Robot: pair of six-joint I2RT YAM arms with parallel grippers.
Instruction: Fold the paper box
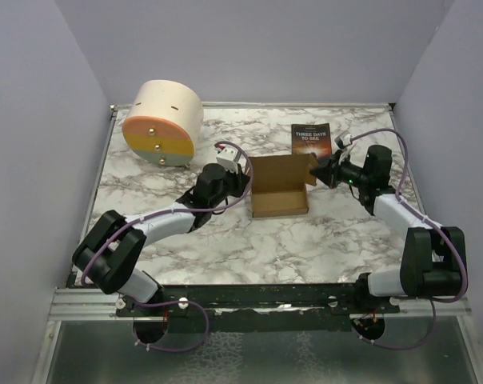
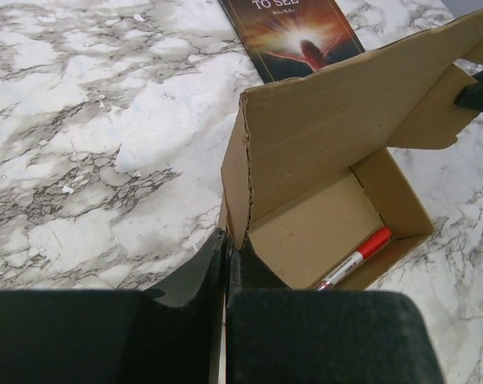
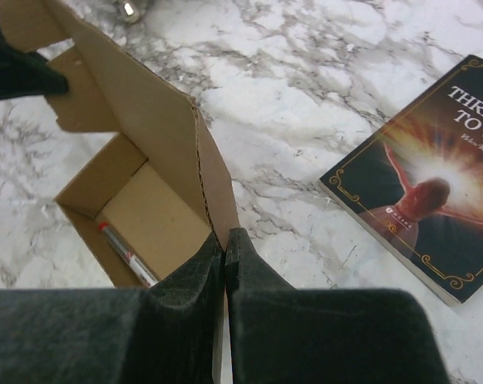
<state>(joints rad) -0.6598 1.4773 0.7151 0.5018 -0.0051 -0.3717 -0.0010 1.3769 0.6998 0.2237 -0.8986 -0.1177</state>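
Note:
The paper box is brown cardboard, standing part-formed in the middle of the marble table with its open top up and a tall back flap raised. A red-capped marker lies inside on its floor. My left gripper is shut on the left side tab of the raised back flap. At the opposite side my right gripper is shut on the flap's right side tab. The box's inside and the marker also show in the right wrist view.
A dark paperback book lies flat just behind the box on the right, close to my right gripper. A big cream cylinder with an orange-yellow face stands at the back left. Grey walls enclose the table on three sides.

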